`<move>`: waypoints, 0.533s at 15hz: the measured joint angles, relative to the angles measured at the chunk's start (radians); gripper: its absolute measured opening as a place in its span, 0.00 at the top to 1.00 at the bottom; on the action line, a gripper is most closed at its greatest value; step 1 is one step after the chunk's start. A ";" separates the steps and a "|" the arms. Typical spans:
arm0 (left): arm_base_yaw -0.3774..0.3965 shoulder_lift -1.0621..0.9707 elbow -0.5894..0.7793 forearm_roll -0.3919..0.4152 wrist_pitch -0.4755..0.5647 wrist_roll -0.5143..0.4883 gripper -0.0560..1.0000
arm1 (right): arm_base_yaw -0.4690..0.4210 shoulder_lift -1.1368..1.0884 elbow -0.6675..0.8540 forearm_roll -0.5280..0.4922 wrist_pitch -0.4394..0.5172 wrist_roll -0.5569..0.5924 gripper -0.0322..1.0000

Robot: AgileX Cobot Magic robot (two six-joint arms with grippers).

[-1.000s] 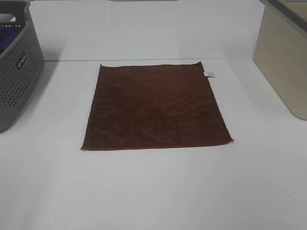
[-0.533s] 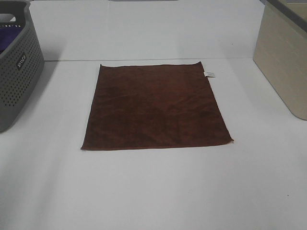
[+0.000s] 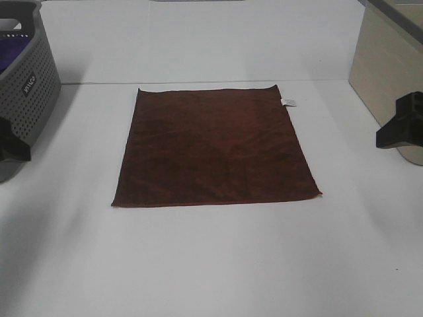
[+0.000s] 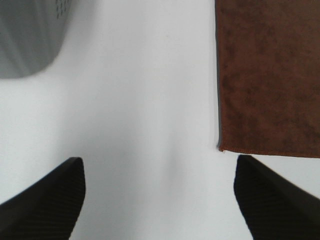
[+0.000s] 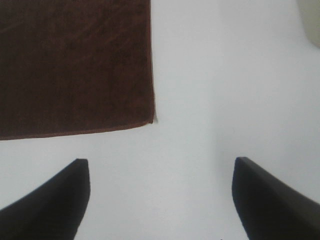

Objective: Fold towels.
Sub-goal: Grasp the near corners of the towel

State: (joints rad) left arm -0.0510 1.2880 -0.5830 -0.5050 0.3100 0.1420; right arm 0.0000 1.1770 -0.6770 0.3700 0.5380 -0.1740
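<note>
Exterior high view shows the towel [image 3: 215, 148] lying flat in the middle of the desk [image 3: 211, 264]. No fold is made yet; all the folding is left. The left claw [image 4: 159, 172] and the right claw [image 5: 160, 170] are spread wide and hold nothing.

cut at L frame edge: basket [image 3: 30, 86] | at R edge: beige bin [image 3: 386, 79] | unreadable, too small: tag [image 3: 289, 102] print | cropped in wrist cams: towel [image 4: 270, 75]

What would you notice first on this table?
A dark reddish-brown towel lies flat in the middle of the white table, a small white tag at its far right corner. A grey basket stands far left, and the left claw and right claw hang open at the sides.
</note>
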 joint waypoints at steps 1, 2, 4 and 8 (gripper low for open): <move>-0.024 0.065 -0.022 -0.015 -0.001 0.000 0.23 | 0.000 0.072 -0.023 0.039 0.006 -0.045 0.23; -0.064 0.117 -0.046 -0.018 -0.001 0.000 0.23 | -0.001 0.138 -0.040 0.077 0.006 -0.094 0.23; -0.133 0.212 -0.102 -0.027 -0.003 0.000 0.23 | -0.001 0.265 -0.067 0.172 0.009 -0.188 0.23; -0.173 0.410 -0.245 -0.090 0.034 0.000 0.23 | -0.001 0.472 -0.200 0.320 0.154 -0.320 0.25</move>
State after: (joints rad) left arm -0.2240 1.6980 -0.8280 -0.5950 0.3440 0.1420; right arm -0.0010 1.6490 -0.8770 0.6900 0.6920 -0.4940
